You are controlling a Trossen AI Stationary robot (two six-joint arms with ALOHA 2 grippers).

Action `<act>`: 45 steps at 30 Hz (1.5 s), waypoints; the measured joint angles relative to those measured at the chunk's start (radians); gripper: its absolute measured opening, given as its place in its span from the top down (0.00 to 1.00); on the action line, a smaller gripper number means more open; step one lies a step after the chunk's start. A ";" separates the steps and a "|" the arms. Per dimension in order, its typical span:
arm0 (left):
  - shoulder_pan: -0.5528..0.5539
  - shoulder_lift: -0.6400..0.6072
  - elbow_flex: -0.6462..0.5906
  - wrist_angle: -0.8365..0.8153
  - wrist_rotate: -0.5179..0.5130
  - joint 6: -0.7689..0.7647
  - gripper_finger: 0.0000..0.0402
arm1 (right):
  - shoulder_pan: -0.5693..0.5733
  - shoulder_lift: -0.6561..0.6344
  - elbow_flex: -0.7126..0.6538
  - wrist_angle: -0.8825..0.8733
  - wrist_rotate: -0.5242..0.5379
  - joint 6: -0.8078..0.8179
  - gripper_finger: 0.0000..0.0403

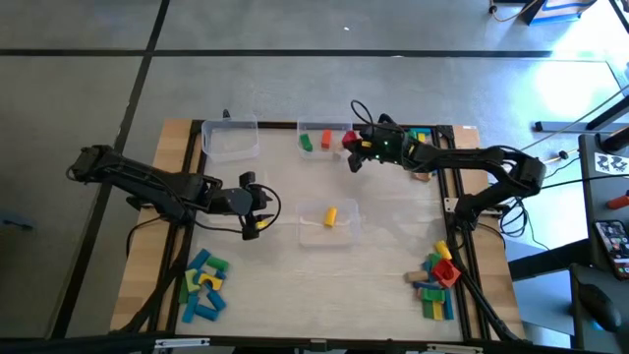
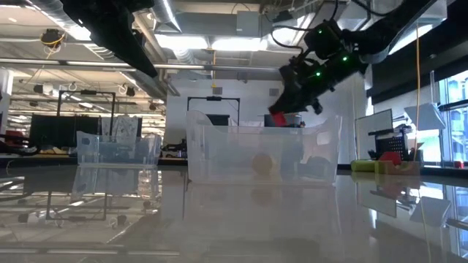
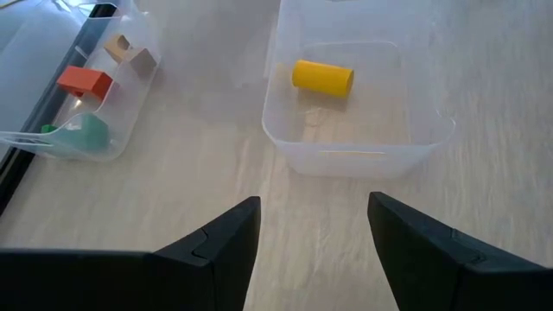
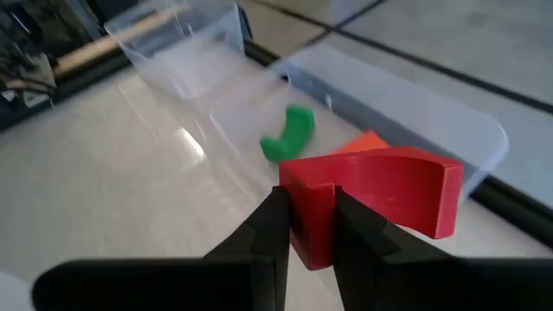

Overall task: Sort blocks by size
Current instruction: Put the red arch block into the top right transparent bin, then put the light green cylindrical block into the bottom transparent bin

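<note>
The right gripper (image 4: 302, 226) has its jaws clenched on a red arch block (image 4: 371, 194), held up in the air. Its long side sticks out sideways from the jaws. Right under and just past it sits the far clear tub (image 4: 406, 112), with a green block (image 4: 288, 134) and an orange block (image 1: 326, 139) inside. The left gripper (image 3: 313, 229) waits with released jaws near the middle tub (image 3: 359, 155), which holds a yellow cylinder (image 3: 322, 76).

Grey floor (image 1: 295, 88); ceiling ducts (image 2: 219, 25), bright lights.
</note>
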 joint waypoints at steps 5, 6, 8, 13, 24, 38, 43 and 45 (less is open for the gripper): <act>0.000 0.000 0.000 0.000 0.000 0.000 0.48 | 0.000 0.068 0.001 0.138 0.000 -0.001 0.83; 0.000 0.000 0.000 0.000 0.000 0.001 0.48 | 0.000 0.081 0.001 0.160 0.000 -0.001 0.83; 0.000 0.000 0.000 0.000 0.000 0.003 0.48 | 0.000 0.109 0.001 0.198 0.000 -0.001 0.83; 0.000 0.000 0.000 0.000 0.000 0.003 0.48 | 0.000 0.172 0.002 0.248 0.035 -0.001 0.83; 0.000 0.000 0.000 0.000 0.000 0.003 0.48 | 0.000 0.239 0.002 0.371 0.103 0.000 0.80; 0.000 0.000 0.000 0.000 0.000 0.000 0.48 | 0.000 0.268 0.014 0.375 0.078 -0.099 0.56; 0.000 0.000 0.000 -0.001 0.000 0.000 0.48 | 0.000 0.213 0.014 0.291 0.079 -0.194 0.53; 0.000 0.000 0.000 0.000 0.000 0.000 0.48 | 0.000 0.171 0.014 0.237 0.102 -0.212 0.53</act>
